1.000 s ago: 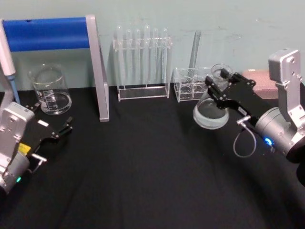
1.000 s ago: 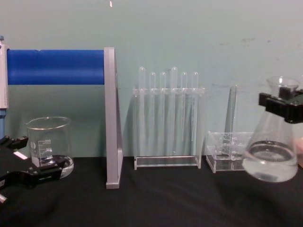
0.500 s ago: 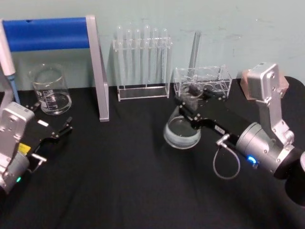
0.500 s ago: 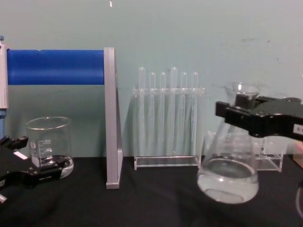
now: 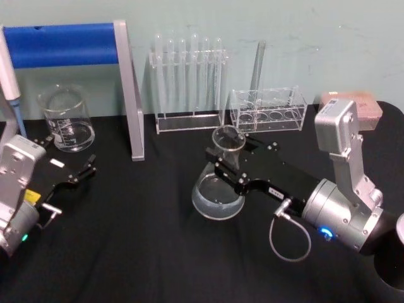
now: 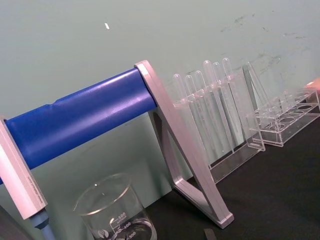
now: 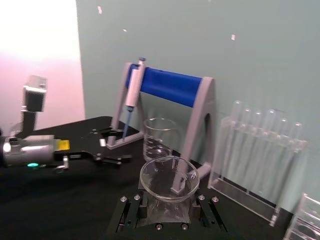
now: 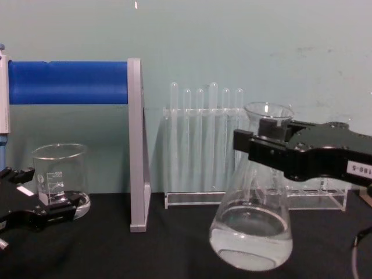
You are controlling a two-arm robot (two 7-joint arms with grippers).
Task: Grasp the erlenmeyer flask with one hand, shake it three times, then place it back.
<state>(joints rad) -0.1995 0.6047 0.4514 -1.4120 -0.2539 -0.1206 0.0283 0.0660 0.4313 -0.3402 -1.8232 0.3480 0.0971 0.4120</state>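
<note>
Clear conical glass erlenmeyer flask (image 5: pixel 218 197), neck in black right pincer (image 5: pixel 226 164)

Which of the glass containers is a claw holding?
The erlenmeyer flask, clamped at its neck by the right claw. The beaker stands free near the left claw; the test tubes sit in their rack.

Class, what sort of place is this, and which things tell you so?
Most likely a chemistry lab bench, perhaps a mock-up. Clues: the erlenmeyer flask with clear liquid, clamped at its neck by the right gripper; a rack of test tubes; a graduated glass beaker by the parked left gripper.
</note>
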